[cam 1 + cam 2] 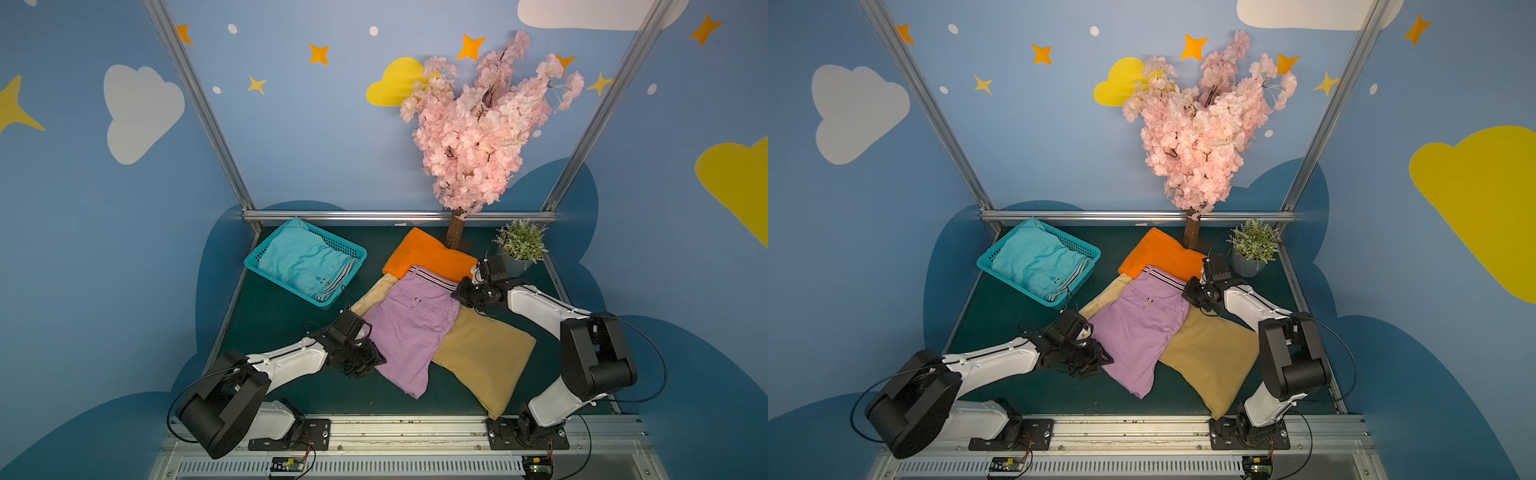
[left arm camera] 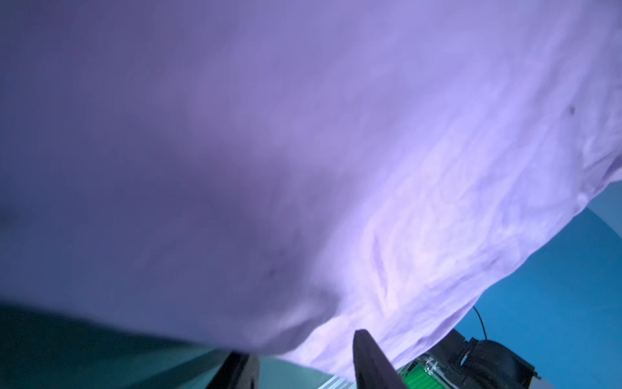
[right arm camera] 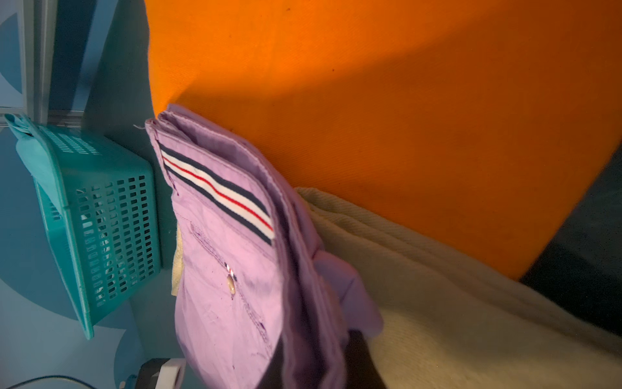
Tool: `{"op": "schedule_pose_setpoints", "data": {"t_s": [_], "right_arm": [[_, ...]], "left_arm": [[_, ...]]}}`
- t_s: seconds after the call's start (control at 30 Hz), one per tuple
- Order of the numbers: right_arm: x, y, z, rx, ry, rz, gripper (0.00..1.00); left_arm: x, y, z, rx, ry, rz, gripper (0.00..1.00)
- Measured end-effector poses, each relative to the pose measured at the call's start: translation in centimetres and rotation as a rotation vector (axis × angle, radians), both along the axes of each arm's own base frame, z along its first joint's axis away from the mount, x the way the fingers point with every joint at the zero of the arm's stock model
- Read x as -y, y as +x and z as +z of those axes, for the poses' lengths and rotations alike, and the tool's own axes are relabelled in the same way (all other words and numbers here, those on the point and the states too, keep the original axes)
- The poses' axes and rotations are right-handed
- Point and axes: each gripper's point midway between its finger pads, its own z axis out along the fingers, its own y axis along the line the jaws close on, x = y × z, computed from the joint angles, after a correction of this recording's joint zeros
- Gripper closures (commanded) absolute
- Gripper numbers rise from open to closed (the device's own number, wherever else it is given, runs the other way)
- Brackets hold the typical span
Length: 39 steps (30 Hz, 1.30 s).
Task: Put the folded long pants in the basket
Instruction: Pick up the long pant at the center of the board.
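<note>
The lilac folded long pants [image 1: 409,332] [image 1: 1138,328] lie mid-table, over the tan pair [image 1: 486,357] and the near edge of the orange pair [image 1: 428,253]. A teal pair [image 1: 299,262] lies in the teal mesh basket [image 1: 336,243] [image 3: 111,235] at the back left. My right gripper [image 1: 457,293] [image 3: 319,350] is shut on the lilac pair's striped-waistband corner. At the lilac pair's left edge, my left gripper [image 1: 372,361] [image 2: 296,343] has its jaws apart, with the cloth edge [image 2: 336,151] lying between them.
A pink blossom tree's trunk [image 1: 457,228] stands at the back, right behind the orange pair. A small potted plant [image 1: 521,245] sits at the back right, close to my right wrist. A metal frame rail [image 1: 374,215] bounds the far edge.
</note>
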Motion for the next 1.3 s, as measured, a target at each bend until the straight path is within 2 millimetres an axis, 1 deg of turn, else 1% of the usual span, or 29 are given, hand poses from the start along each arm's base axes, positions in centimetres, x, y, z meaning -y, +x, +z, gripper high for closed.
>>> {"op": "schedule_pose_setpoints", "data": {"t_s": [0.03, 0.07, 0.1, 0.13, 0.17, 0.27, 0.33, 0.37, 0.43, 0.5, 0.57, 0.63, 0.73, 0.9, 0.97, 1.1, 1.17, 1.23, 1.3], "right_arm": [[0.0, 0.0, 0.1, 0.003, 0.002, 0.001, 1.00], [0.0, -0.1, 0.3, 0.006, 0.004, 0.002, 1.00], [-0.1, -0.1, 0.4, 0.008, 0.007, 0.005, 1.00], [-0.1, -0.2, 0.4, 0.009, 0.011, 0.008, 1.00], [-0.2, -0.3, 0.5, 0.008, 0.018, 0.012, 1.00], [-0.5, -0.5, 0.9, 0.007, 0.040, 0.030, 1.00], [-0.8, -1.0, 1.6, 0.010, 0.057, 0.046, 1.00], [-0.9, -1.3, 2.2, 0.015, 0.065, 0.056, 1.00], [-1.0, -2.0, 3.6, 0.027, 0.074, 0.073, 1.00], [-0.8, -2.7, 5.1, 0.048, 0.082, 0.081, 1.00], [-0.7, -3.6, 7.0, 0.078, 0.095, 0.090, 1.00], [-0.5, -4.4, 8.7, 0.101, 0.108, 0.092, 1.00], [-0.4, -5.2, 11.2, 0.133, 0.132, 0.091, 1.00], [-0.7, -5.0, 14.9, 0.177, 0.175, 0.082, 1.00], [-0.9, -4.7, 16.2, 0.193, 0.196, 0.073, 1.00], [-1.8, -3.9, 18.5, 0.208, 0.242, 0.062, 1.00], [-2.9, -3.4, 19.2, 0.207, 0.263, 0.060, 1.00], [-4.2, -2.9, 19.4, 0.207, 0.269, 0.054, 1.00], [-6.2, -2.7, 19.2, 0.211, 0.264, 0.058, 1.00]], "left_arm": [[0.1, 0.2, -0.1, 0.003, 0.000, 0.000, 0.66], [0.2, 0.3, -0.2, 0.004, 0.004, -0.002, 0.73], [0.2, 0.4, -0.4, 0.004, 0.010, -0.001, 0.90], [0.1, 0.5, -0.5, 0.005, 0.021, 0.002, 0.97], [-0.1, 0.6, -0.7, 0.007, 0.038, 0.002, 0.97], [-0.4, 0.9, -0.4, 0.017, 0.073, -0.016, 0.98], [-0.8, 1.1, 0.4, 0.026, 0.103, -0.026, 0.97], [-0.9, 1.2, 1.1, 0.038, 0.114, -0.032, 0.97], [-1.2, 1.8, 3.3, 0.078, 0.115, -0.041, 0.97], [-1.4, 2.8, 6.2, 0.134, 0.096, -0.037, 0.97], [-2.0, 4.0, 9.5, 0.195, 0.067, -0.019, 0.97], [-2.5, 4.6, 11.7, 0.238, 0.048, -0.008, 0.97], [-3.4, 4.8, 14.2, 0.264, 0.036, -0.008, 0.97], [-4.2, 5.7, 18.1, 0.295, 0.003, -0.012, 0.97], [-5.0, 6.7, 19.4, 0.300, -0.006, 0.004, 0.97], [-7.1, 9.3, 21.1, 0.301, -0.001, 0.044, 0.97], [-8.4, 11.0, 22.0, 0.308, 0.010, 0.062, 0.97], [-9.9, 12.9, 22.7, 0.319, 0.034, 0.081, 0.97], [-11.7, 14.8, 23.2, 0.331, 0.061, 0.104, 0.97]]}}
